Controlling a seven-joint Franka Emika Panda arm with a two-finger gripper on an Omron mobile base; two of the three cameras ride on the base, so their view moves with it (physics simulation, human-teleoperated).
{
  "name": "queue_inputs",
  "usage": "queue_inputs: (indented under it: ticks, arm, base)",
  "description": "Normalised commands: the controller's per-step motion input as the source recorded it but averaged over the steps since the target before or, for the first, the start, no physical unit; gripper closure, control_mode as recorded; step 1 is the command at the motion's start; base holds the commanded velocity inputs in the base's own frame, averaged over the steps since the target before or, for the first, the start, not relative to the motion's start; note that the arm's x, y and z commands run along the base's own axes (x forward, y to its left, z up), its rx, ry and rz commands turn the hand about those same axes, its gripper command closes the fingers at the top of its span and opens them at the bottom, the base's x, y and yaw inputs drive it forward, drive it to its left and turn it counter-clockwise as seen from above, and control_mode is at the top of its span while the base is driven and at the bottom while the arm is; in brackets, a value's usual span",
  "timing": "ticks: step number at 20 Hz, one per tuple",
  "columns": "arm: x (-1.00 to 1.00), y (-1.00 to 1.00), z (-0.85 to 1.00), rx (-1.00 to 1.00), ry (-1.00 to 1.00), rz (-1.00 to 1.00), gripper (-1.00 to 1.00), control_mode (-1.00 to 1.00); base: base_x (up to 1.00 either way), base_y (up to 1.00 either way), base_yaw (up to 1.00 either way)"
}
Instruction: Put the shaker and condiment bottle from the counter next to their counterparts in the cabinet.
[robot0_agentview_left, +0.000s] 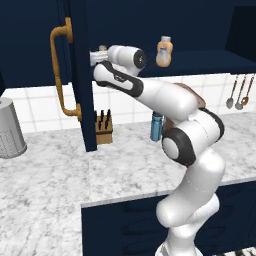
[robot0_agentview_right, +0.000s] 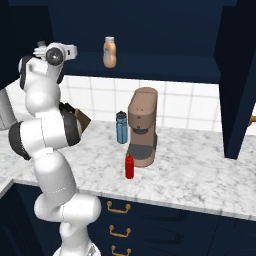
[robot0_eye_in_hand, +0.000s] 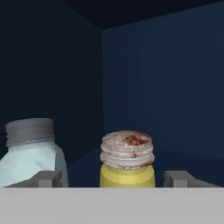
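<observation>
Two finger tips stand apart, the yellow-green shaker (robot0_eye_in_hand: 127, 164) between them — no contact visible.

Claw (robot0_eye_in_hand: 114, 178) is inside the navy wall cabinet (robot0_agentview_left: 200, 30), its jaws open on either side of the shaker with clear gaps. Just beside the claw's left tip stands the slim grey shaker (robot0_eye_in_hand: 31, 153). Far below the claw, on the marbled counter (robot0_agentview_right: 190, 175), the red squeeze bottle (robot0_agentview_right: 129, 166) stands upright beside the brown coffee machine (robot0_agentview_right: 142, 127) — well apart from the peach-orange bottle (robot0_agentview_right: 109, 51) on the shelf.

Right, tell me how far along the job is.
Done: the shaker stands in the cabinet beside the grey shaker. In hand: nothing; the gripper is open around it. Left: the condiment bottle, on the counter.
</observation>
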Motion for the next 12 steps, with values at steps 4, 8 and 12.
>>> queue_inputs:
  ticks: [4, 8, 12]
  arm:
    - [-0.34, -0.22, 0.0, 0.13, 0.0, -0.01, -1.0, -1.0]
    - [-0.53, -0.62, -0.01, 0.1, 0.0, -0.03, -1.0, -1.0]
    - [-0.62, -0.64, 0.0, 0.15, 0.04, -0.12, -1.0, -1.0]
  base:
    - [0.0, 0.0, 0.0]
    - [0.0, 0.0, 0.0]
    - [0.0, 0.0, 0.0]
